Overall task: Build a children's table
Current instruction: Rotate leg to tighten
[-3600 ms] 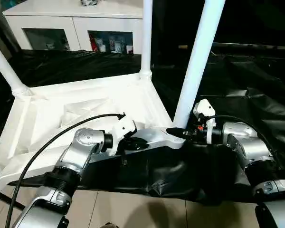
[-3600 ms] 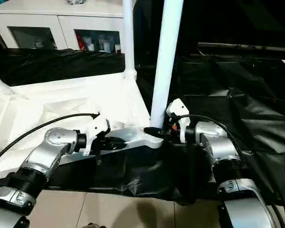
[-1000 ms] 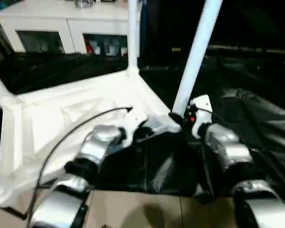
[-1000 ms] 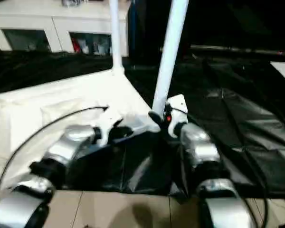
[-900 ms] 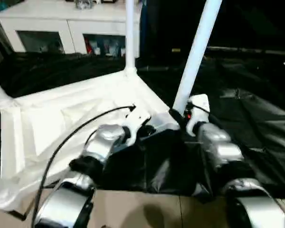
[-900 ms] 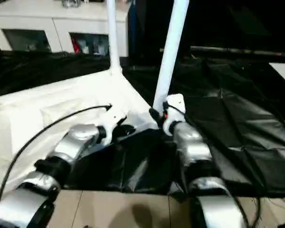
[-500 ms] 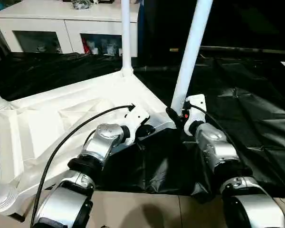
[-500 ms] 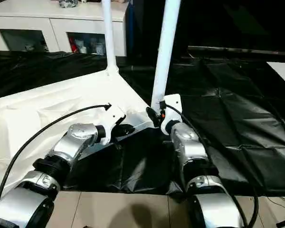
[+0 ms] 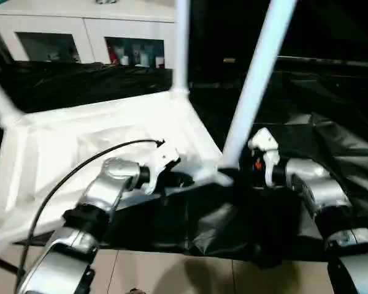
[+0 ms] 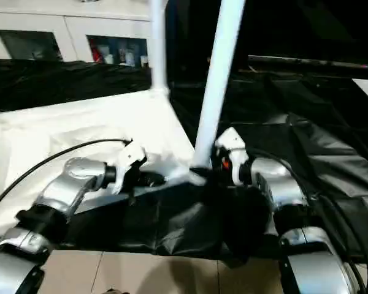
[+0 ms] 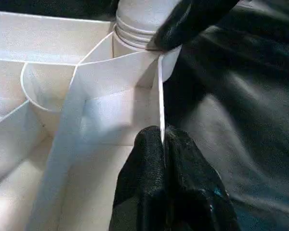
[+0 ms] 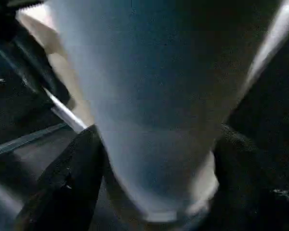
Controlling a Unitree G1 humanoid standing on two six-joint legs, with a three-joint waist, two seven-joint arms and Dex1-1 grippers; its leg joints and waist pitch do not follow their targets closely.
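Two silver jointed forearms with black collars and white wrist housings; a black cable (image 9: pixel 80 168) loops over the left arm (possibly a red light on the right wrist).

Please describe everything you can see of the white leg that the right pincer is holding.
The leg is a long, smooth, round white tube, plastic by its look. It stands at the near corner socket of the upside-down tabletop, leaning slightly, its top out of the picture. The right pincer is shut around its base, one black finger on each side. The left pincer pinches the tabletop's rim nearby.
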